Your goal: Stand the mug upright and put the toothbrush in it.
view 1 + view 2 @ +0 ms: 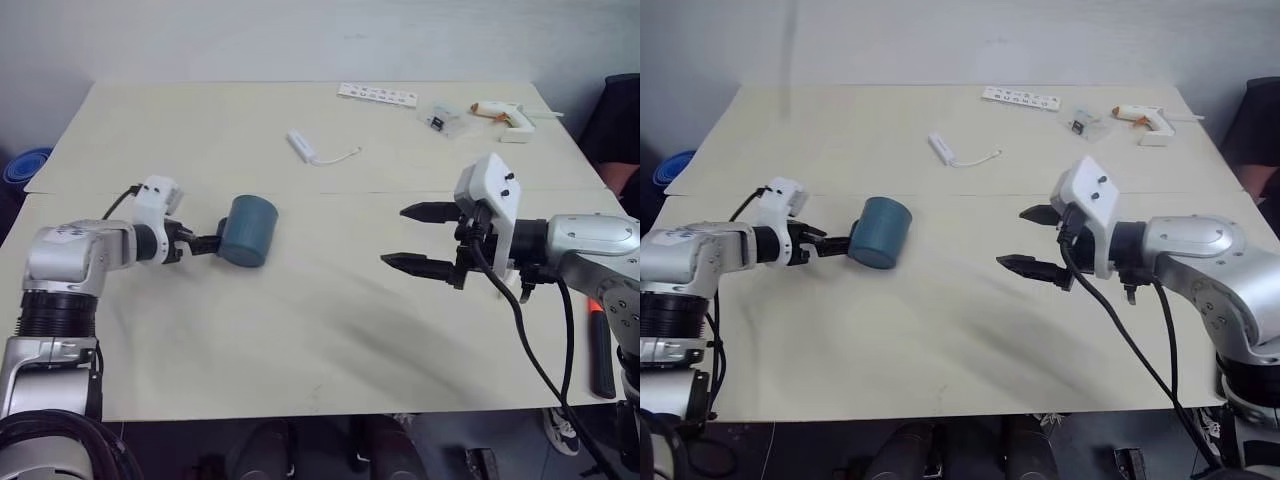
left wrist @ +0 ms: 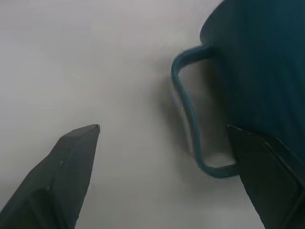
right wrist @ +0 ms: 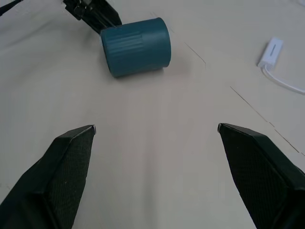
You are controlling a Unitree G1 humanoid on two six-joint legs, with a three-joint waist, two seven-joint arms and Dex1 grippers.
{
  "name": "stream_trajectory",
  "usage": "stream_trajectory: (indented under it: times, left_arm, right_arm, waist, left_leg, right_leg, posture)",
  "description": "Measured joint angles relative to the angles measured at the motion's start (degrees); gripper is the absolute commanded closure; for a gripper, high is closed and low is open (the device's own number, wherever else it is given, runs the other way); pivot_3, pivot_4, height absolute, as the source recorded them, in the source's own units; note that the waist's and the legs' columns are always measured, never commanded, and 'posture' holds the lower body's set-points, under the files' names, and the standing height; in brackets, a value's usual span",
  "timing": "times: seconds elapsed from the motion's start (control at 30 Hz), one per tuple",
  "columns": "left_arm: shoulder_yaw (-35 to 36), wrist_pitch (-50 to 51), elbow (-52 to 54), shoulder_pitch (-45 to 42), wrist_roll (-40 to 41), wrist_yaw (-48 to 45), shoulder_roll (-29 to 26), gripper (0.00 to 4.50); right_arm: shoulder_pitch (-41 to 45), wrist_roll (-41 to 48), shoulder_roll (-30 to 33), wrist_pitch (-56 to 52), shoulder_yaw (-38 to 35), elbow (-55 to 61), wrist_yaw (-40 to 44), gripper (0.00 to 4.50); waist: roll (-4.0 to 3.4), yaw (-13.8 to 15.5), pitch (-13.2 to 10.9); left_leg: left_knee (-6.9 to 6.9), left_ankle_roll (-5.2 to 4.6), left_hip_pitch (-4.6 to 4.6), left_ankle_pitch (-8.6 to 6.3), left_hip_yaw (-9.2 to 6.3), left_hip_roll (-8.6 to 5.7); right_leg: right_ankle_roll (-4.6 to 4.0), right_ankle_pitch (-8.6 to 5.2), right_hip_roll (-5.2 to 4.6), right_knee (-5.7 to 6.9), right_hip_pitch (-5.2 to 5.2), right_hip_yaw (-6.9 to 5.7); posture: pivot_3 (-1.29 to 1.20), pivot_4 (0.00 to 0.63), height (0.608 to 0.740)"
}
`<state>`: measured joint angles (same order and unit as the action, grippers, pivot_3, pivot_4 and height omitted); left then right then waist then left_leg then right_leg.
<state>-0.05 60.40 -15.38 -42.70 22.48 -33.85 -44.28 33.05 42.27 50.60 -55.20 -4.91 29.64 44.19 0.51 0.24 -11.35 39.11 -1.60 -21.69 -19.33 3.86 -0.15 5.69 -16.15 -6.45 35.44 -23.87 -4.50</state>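
The dark teal mug (image 1: 247, 230) lies on its side on the pale table (image 1: 320, 330), left of the middle. My left gripper (image 1: 203, 243) is open and right at the mug. In the left wrist view the mug's thin handle (image 2: 188, 109) stands between the two fingers, and one finger (image 2: 267, 171) is beside the mug's wall. My right gripper (image 1: 412, 238) is open and empty, hovering over the table to the right of the mug and pointing toward it. The right wrist view shows the mug (image 3: 136, 46) ahead. The toothbrush is out of view.
A small white block with a thin cable (image 1: 301, 145) lies behind the mug. At the far edge are a white strip (image 1: 377, 94), a small packet (image 1: 440, 118) and a white glue gun (image 1: 505, 115). A black-and-orange handle (image 1: 600, 350) shows at the right edge.
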Motion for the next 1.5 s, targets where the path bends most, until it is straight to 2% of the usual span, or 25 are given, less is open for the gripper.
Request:
stream_trajectory:
  times: [0.17,0.27,0.7,0.83,0.9,1.03,1.17,1.3,1.5]
  left_arm:
    - [-1.60,-4.78,-5.52,-3.31,-2.88,-1.08,3.73,0.00]
    - [-1.81,-6.85,-8.40,-4.91,-4.33,-2.22,5.23,0.55]
    - [-1.07,-5.03,-9.65,-5.72,-5.12,-4.57,7.43,4.43]
    - [0.86,-3.85,-6.00,-5.27,-4.37,-4.01,9.08,4.47]
    - [3.09,-5.33,-2.98,-4.12,-3.28,-2.89,11.91,4.47]
    - [7.78,-17.76,7.64,-1.10,-2.38,2.58,20.86,4.47]
    - [8.31,-28.45,14.48,2.25,-2.67,6.16,27.78,4.47]
    - [5.42,-45.29,11.97,6.82,-7.72,9.93,34.68,4.47]
    - [-1.32,-62.53,1.65,9.24,-16.16,9.38,35.47,4.47]
  right_arm:
    - [-0.59,0.89,0.00,-0.68,-0.36,1.59,-1.27,0.21]
    - [-0.64,1.60,0.00,-1.15,-0.48,1.88,-1.80,0.17]
    - [-1.96,2.15,0.61,-1.14,-1.32,2.11,-2.22,0.17]
    - [-2.03,2.15,0.61,-1.15,-1.62,1.97,-2.33,0.17]
    - [-2.38,2.13,0.61,-1.15,-2.30,1.88,-2.66,0.17]
    - [-5.18,2.09,0.65,-1.22,-3.14,1.87,-3.45,0.17]
    - [-6.73,2.07,0.85,-1.33,-5.07,1.85,-4.40,0.17]
    - [-7.71,2.08,1.07,-1.33,-5.79,1.86,-5.05,0.17]
    - [-7.82,2.12,1.11,-1.35,-6.33,1.87,-5.58,0.17]
  waist:
    - [0.01,0.55,0.01]
    - [0.01,0.95,0.01]
    - [0.02,1.10,0.01]
    - [0.02,1.10,0.01]
    - [0.05,1.25,-0.01]
    - [0.12,1.27,-0.04]
    - [0.12,1.19,-0.03]
    - [0.13,1.28,-0.03]
    - [0.13,1.30,-0.03]
  left_leg:
    - [0.04,-0.05,0.03,0.05,0.02,-0.04]
    - [0.05,-0.07,0.03,0.06,0.04,-0.06]
    - [0.05,-0.08,0.02,0.07,0.03,-0.06]
    - [0.05,-0.08,0.02,0.07,0.03,-0.06]
    - [0.07,-0.09,-0.01,0.07,-0.03,-0.06]
    - [0.13,-0.09,-0.15,0.07,-0.15,-0.07]
    - [0.13,-0.08,-0.10,0.08,-0.06,-0.07]
    - [0.13,-0.09,0.08,0.09,0.03,-0.07]
    - [0.12,-0.14,0.10,0.06,0.04,-0.08]
  right_leg:
    - [0.00,0.00,-0.01,0.09,0.00,-0.01]
    - [0.00,0.00,-0.01,0.11,0.00,-0.01]
    - [0.01,0.00,0.00,0.10,0.00,-0.03]
    - [0.01,0.00,-0.02,0.10,0.01,-0.02]
    - [0.01,0.01,-0.08,0.09,0.02,-0.01]
    - [0.04,0.03,-0.13,0.02,0.01,0.03]
    - [0.05,0.03,-0.07,0.04,0.01,-0.12]
    - [0.04,0.03,-0.06,0.08,0.13,-0.13]
    - [0.05,0.03,-0.06,0.04,0.15,-0.13]
  posture:
    - [0.00,0.150,0.740]
    - [0.00,0.150,0.740]
    - [0.00,0.150,0.740]
    - [0.00,0.150,0.740]
    - [0.00,0.150,0.740]
    - [0.00,0.150,0.740]
    - [0.00,0.150,0.740]
    - [0.00,0.150,0.740]
    - [0.00,0.150,0.740]
